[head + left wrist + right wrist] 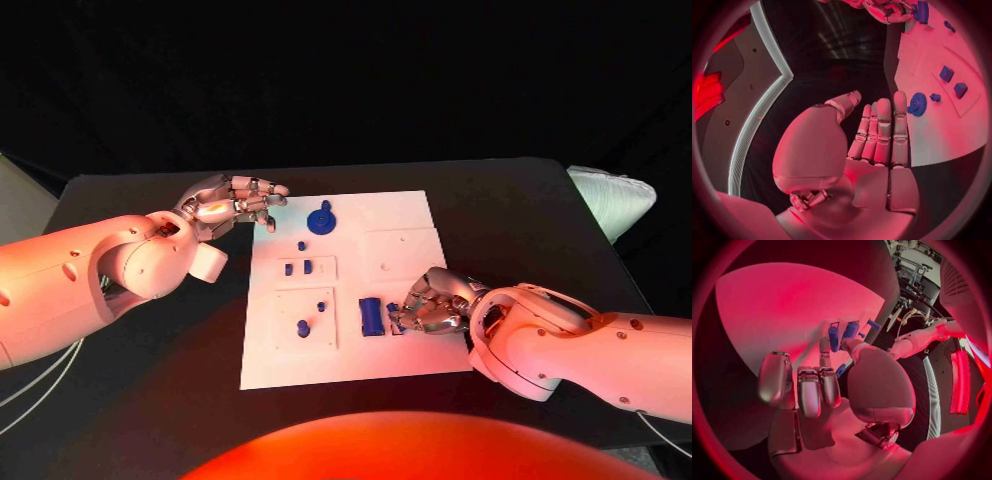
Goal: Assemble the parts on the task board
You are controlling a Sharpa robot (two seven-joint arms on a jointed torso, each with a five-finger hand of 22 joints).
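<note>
Fingers (882,130) of the left hand (238,205) lie straight and side by side, holding nothing, hovering at the far left corner of the white flat task board (346,290) on the black bench (534,215). Right hand (437,303) is raised over the board's right side, fingers (811,390) curled in beside a tall blue block part (371,316); a small blue piece seems pinched near its thumb in the right wrist view, but I cannot tell for sure whether it is gripped or merely touched. On the board: round blue gear-like part (322,221) at the far end, just beside the left hand; small blue peg (302,245) below it; two small blue square pieces (297,268) in the middle-left inset; a blue upright piece (304,326) in the near-left inset. Judgement: assembly is partway. Several parts appear seated in their insets, while the right-hand insets look bare and the block near the right hand looks not yet placed.
</note>
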